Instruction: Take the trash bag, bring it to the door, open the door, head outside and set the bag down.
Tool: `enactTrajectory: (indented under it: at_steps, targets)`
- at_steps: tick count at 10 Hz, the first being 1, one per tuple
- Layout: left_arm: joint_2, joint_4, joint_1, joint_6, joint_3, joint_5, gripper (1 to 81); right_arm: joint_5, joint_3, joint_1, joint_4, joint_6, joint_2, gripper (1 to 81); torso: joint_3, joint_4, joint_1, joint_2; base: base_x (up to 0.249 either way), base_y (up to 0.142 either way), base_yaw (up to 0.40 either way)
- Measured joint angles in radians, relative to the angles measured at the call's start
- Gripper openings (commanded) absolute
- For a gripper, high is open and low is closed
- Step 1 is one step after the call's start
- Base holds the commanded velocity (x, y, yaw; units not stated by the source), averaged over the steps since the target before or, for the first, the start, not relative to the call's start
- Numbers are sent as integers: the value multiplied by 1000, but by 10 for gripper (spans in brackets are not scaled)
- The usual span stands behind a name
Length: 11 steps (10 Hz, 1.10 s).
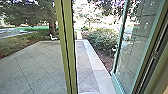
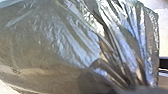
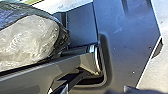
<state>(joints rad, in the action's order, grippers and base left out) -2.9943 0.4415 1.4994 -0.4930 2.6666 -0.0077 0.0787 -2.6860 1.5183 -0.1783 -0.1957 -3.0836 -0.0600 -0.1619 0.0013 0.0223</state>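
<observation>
I see paving (image 1: pixel 37 67) beyond a green post (image 1: pixel 67 47), a glass panel (image 1: pixel 132 50) at right, and the creased trash bag (image 2: pixel 62 47), but can't tell whether either gripper is clenched.

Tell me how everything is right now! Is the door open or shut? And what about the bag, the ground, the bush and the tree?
Glass door: open.
Trash bag: bulging, its plastic drawn into folds at one end.
Paved ground: in daylight.
Bush: leafy.
Tree: standing, leafy.
</observation>
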Motion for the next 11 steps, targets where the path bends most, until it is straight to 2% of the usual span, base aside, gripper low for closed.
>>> enactTrajectory:
  at_steps: [3, 11]
  targets:
    - [-3, 0, 0, 0, 0, -1, 10, 0, 0, 0, 0, 0, 0, 811, 0, 0, 0, 0, 0, 0, 0]
    - [-5, 0, -3, 0, 1, -6, 10, 0, -6, 0, -8, 2, 1, 811, 0, 0, 0, 0, 0, -69, 0]
